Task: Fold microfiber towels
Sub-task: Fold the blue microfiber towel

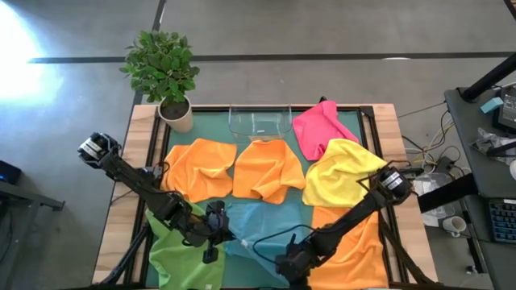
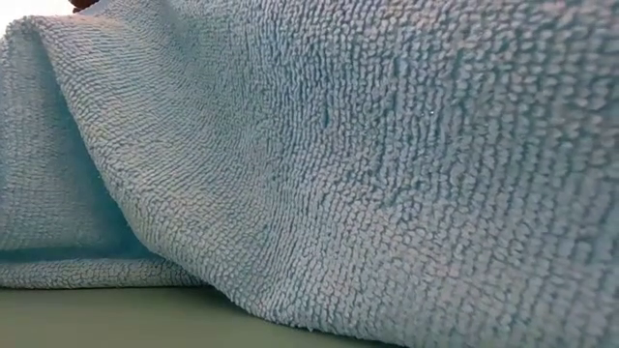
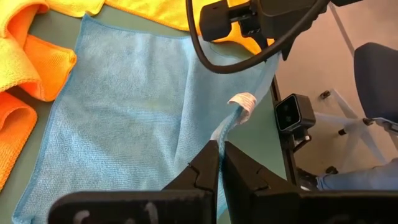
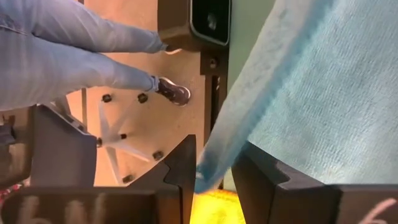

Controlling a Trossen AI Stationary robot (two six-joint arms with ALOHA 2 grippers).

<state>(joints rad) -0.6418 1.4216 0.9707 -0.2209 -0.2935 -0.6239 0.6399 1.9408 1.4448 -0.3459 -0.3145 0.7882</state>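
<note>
I am holding the light blue fuzzy microfiber towel [image 1: 256, 229] at the near edge of the table, between the green fuzzy towel [image 1: 184, 256] on my left and an orange fuzzy towel [image 1: 357, 242] on my right. My left gripper [image 3: 219, 163] is sitting at the blue towel's near left part with its fingers pressed together on a raised fold of the cloth, just below the small white care tag [image 3: 243, 101]. My right gripper [image 4: 214, 169] is working at the near right edge, its fingers still partly open around a hanging edge of the same blue towel, which is drooping between them. In the left wrist view the towel is lying mostly flat and roughly square, so I cannot tell a long axis; one crease is running from the pinched fold toward the far side. In the low view the blue cloth is filling the whole picture as a draped slope. Farther back two more orange towels [image 1: 200, 167] [image 1: 266, 167] and a yellow towel [image 1: 343, 173] are lying crumpled in a row, then the pink towel [image 1: 321, 127], a clear plastic rectangular tray [image 1: 260, 121] and a potted green plant [image 1: 165, 68].
</note>
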